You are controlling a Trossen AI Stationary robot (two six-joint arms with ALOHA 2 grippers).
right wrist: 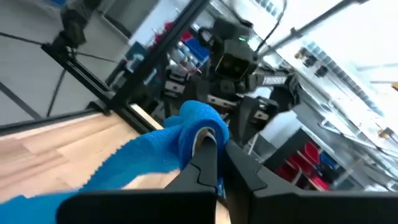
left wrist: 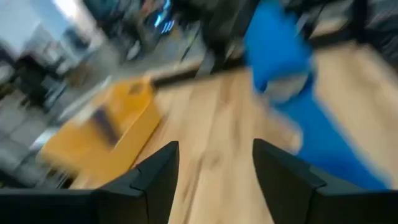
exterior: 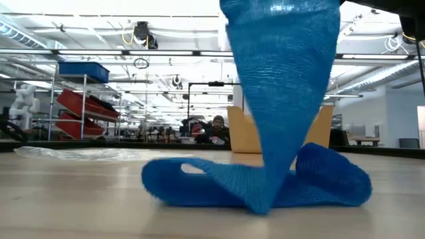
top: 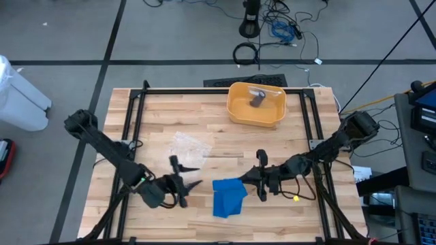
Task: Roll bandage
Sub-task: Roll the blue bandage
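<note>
Bandage (top: 228,197) found at table's (top: 204,129) six o'clock, one end lifted and clamped in shut right gripper (right wrist: 214,163), presumably as anchor for winding. Left gripper (top: 187,182) at its nine o'clock, fingers (left wrist: 155,171) apart, empty. Remaining length lying slack, unrolled.

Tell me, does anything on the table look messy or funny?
Yes. The blue bandage isn't a neat roll: one end hangs from the right claw, which is shut on it, and the rest lies in loose, floppy folds on the wooden table. The left claw is open beside it, holding nothing. A crumpled clear plastic wrapper also lies nearby.
</note>
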